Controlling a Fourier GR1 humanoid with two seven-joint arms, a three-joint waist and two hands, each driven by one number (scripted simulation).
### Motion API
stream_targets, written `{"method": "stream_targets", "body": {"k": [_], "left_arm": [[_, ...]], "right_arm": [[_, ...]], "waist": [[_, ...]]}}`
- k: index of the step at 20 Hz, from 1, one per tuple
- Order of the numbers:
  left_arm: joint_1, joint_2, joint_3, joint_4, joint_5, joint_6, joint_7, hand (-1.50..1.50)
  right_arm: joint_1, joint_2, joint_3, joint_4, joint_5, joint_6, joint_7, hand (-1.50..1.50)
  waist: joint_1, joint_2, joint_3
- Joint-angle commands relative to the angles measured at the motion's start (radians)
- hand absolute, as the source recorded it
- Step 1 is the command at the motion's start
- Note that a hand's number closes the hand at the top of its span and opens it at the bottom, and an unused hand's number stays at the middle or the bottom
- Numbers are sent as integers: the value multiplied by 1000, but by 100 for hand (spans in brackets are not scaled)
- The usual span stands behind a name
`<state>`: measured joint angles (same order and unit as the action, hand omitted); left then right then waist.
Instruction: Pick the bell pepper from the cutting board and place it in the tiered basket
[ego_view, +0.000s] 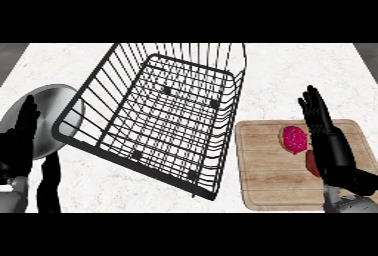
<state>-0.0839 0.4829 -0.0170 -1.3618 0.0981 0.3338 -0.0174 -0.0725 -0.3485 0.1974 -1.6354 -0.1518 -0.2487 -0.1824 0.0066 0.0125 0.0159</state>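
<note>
1. The right hand (331, 142) has its fingers (314, 107) straight and held together, pointing toward the far side of the counter; they curl round nothing and hold nothing.
2. That hand stands over the right part of the cutting board (269, 175), its grey forearm coming in from the lower right corner.
3. The bell pepper (294, 139) lies on the cutting board just left of the right hand. The pink-red, speckled oval is a separate thing, and the pepper shows as a darker red shape lower down, beside the hand; whether the hand touches it I cannot tell.
4. The cutting board is pale wood with a groove running near its edge, and it lies at the right of the white marbled counter (288, 70).
5. The tiered basket (159, 115) is black wire, large and tilted in the view, left of the board and near it.
6. The left hand (23, 135) shows at the left edge, open, fingers straight and pointing up, resting and holding nothing.
7. A round grey plate (50, 107) lies behind the left hand, against the basket's left rim.
8. No writing, label or brand can be read on any of these things.
</note>
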Motion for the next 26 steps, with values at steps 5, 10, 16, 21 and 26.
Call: {"method": "stream_targets", "body": {"k": [5,10,16,21,26], "left_arm": [[-15,-47,-64,-119,120,-177,91,0],[25,-92,-83,-128,168,-192,118,0],[-28,-83,-82,-159,184,-219,190,0],[31,-82,-80,-173,180,-221,154,0],[18,-93,-89,-186,178,-209,175,0]], "right_arm": [[-85,42,105,-84,270,-164,-8,150],[68,135,-117,63,379,-571,134,-150],[128,61,-29,-43,773,-650,306,-150],[296,-54,-85,-100,1005,-487,500,-150],[386,-100,-11,-128,1121,-192,690,-150]], "waist": [[-2,-18,-17],[-45,-17,-18],[-17,-15,-20],[-41,-20,-29],[-28,-8,-33]]}}
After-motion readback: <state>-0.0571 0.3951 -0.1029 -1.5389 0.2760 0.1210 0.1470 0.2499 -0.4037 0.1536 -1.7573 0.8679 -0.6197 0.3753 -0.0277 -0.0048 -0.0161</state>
